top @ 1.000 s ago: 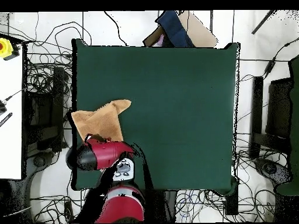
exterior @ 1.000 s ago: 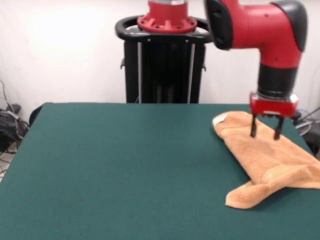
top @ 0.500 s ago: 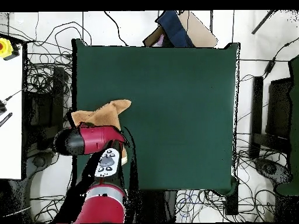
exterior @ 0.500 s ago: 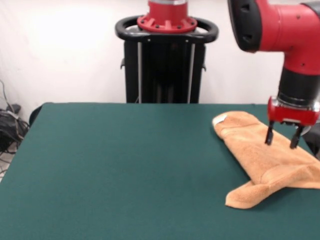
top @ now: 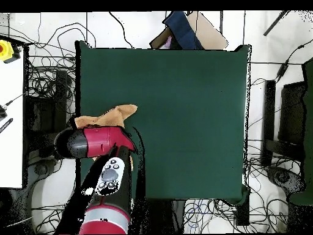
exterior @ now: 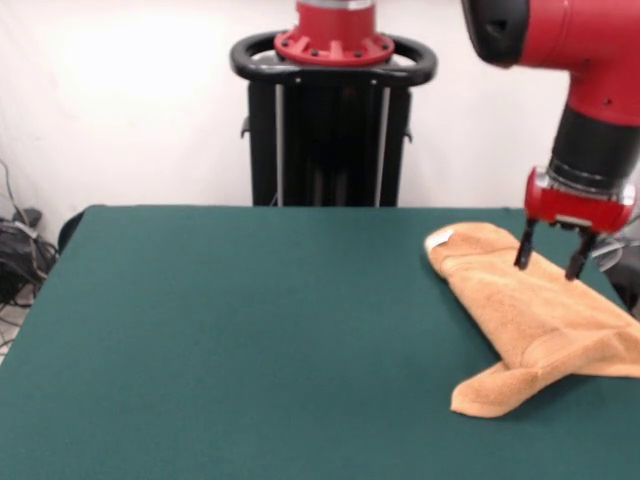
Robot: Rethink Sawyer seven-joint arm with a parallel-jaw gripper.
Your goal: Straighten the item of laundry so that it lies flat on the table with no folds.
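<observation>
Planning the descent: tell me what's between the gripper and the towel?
Nothing: in the front view the open gripper hangs just over the folded towel.

Towel (exterior: 530,320): nubby orange-tan terry cloth, matt. Table (exterior: 250,330): dark green felt-like cover, matt, smooth. Arm shell (exterior: 570,40): glossy red plastic.

Orange-tan towel (exterior: 530,325) with white tag (exterior: 438,240), dark green table (exterior: 250,330), red-and-black tool (exterior: 548,262).
</observation>
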